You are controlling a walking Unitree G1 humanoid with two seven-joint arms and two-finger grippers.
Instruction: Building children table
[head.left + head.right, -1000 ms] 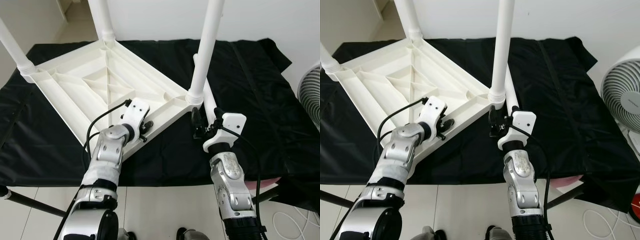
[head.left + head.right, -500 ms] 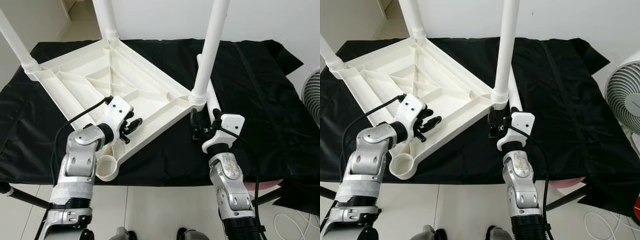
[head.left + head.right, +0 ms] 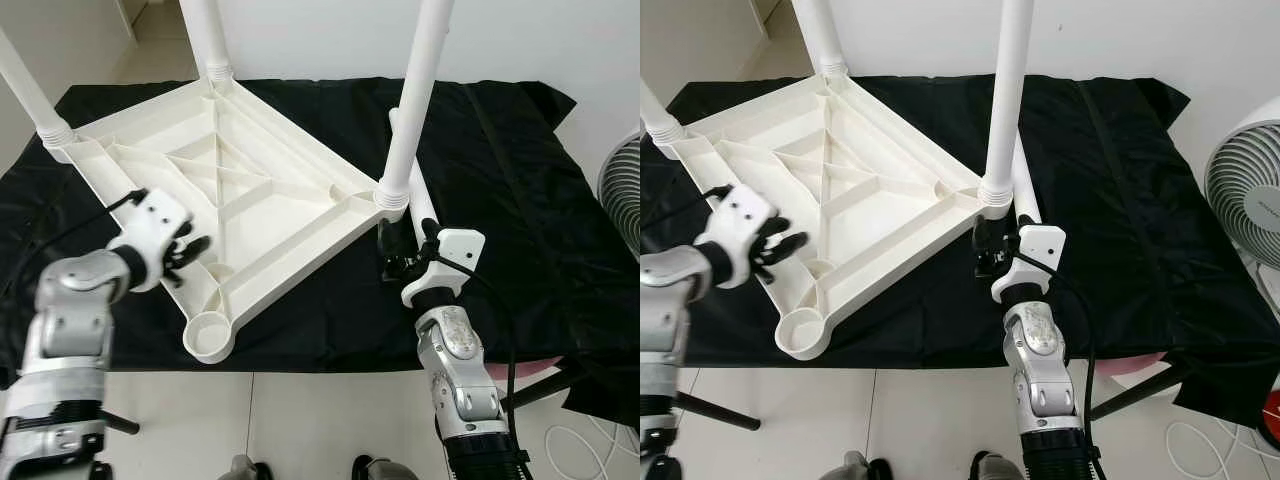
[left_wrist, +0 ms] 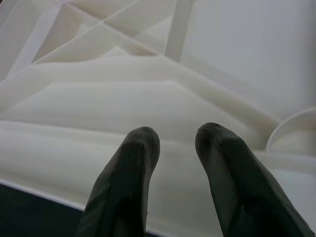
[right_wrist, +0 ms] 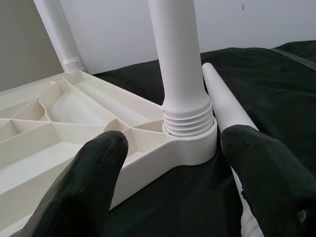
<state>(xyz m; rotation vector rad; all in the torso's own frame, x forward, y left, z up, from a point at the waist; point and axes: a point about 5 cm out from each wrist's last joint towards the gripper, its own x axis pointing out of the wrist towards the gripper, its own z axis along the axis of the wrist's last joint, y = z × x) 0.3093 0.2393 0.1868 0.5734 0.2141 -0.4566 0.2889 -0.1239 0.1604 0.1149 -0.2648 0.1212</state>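
The white table top (image 3: 250,200) lies upside down on the black cloth (image 3: 510,210). Three white legs stand in its corners: one at the left (image 3: 25,90), one at the back (image 3: 205,35), one on the right (image 3: 415,100). The near corner socket (image 3: 208,336) holds no leg. A loose leg (image 3: 420,205) lies on the cloth behind the right corner. My left gripper (image 3: 190,255) hovers over the top's left edge, its fingers (image 4: 140,148) a little apart around nothing. My right gripper (image 3: 405,238) stands open just before the right leg's threaded base (image 5: 187,123), beside the loose leg.
A white fan (image 3: 1245,170) stands on the floor to the right of the table. The black cloth hangs over the table's front edge, with tiled floor (image 3: 300,420) below. The white wall rises behind the table.
My left arm has swung left, from the near corner of the table top to its left edge, uncovering the empty socket. The right gripper has barely moved.
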